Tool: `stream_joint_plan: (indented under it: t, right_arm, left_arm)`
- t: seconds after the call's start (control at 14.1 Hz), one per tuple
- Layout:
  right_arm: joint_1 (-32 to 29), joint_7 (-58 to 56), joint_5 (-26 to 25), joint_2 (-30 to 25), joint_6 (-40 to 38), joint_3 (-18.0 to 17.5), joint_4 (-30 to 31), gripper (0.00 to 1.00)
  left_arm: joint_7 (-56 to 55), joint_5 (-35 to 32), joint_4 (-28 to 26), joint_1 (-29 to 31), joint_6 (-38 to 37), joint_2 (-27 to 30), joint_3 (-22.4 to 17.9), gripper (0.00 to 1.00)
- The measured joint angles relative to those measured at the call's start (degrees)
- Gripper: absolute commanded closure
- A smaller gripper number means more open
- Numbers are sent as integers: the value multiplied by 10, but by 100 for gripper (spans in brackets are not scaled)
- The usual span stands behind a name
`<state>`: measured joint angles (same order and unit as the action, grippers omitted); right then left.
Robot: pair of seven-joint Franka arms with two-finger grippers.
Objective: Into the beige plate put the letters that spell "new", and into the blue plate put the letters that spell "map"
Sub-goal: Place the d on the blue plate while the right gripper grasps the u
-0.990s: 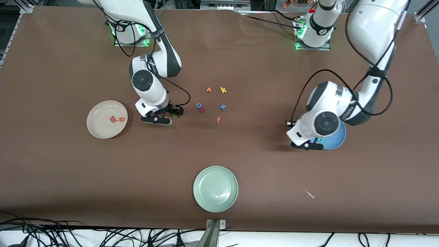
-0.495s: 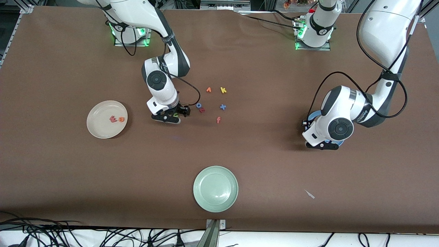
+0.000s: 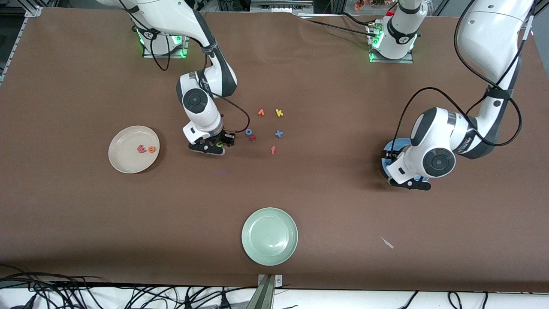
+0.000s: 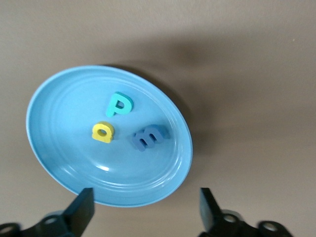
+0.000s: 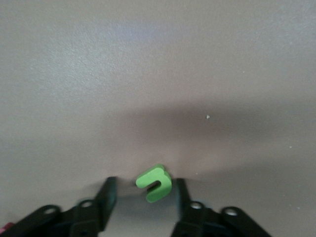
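The green n (image 5: pixel 154 183) lies on the table between the fingers of my right gripper (image 5: pixel 144 181). One finger touches it and the other stands a little off, so the gripper is open. In the front view this gripper (image 3: pixel 218 144) is low beside the loose letters. The beige plate (image 3: pixel 120 159) holds the pinkish-red w (image 3: pixel 141 149) and orange e (image 3: pixel 152 149). My left gripper (image 4: pixel 145 200) hangs open and empty over the blue plate's (image 4: pixel 59 168) edge. In that plate lie the teal p (image 4: pixel 119 104), yellow a (image 4: pixel 103 132) and blue m (image 4: pixel 148 137). The left arm hides most of the blue plate (image 3: pixel 385 163) in the front view.
Loose letters lie mid-table: orange v (image 3: pixel 260 112), yellow k (image 3: pixel 279 113), blue o (image 3: pixel 248 132), a red letter (image 3: pixel 253 137), a blue cross-shaped one (image 3: pixel 279 134), red-orange f (image 3: pixel 272 149). A pale green plate (image 3: pixel 257 251) sits near the front edge, with a small white scrap (image 3: pixel 387 243) toward the left arm's end.
My left gripper carried the teal p farther over the blue plate and opened, dropping it there. My right gripper shifted to the green n, and its fingers narrowed around it.
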<state>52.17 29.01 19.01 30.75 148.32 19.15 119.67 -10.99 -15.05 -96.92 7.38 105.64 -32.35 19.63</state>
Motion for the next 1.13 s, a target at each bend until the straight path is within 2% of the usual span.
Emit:
stream_joint_plan:
  t: [0.35,0.42,0.57,0.64,0.85,1.13]
  right_arm:
    - [-1,0,0,-2,-1,1,0,81]
    - [-1,2,0,-2,-1,1,0,87]
    - [-1,21,1,-4,-21,3,-14,89]
    - [-3,28,1,-6,-65,9,-35,89]
    - [-17,-10,1,-19,-212,59,-104,89]
    - [-32,-190,1,-25,-305,160,-113,88]
  left_arm:
    - [1,0,81,-2,0,19,18,0]
    - [1,0,105,-2,-1,25,20,0]
    - [1,0,159,0,-22,39,21,0]
    - [1,4,181,2,-37,47,21,0]
    - [1,27,215,15,-88,88,21,0]
    - [1,94,217,36,-157,160,11,0]
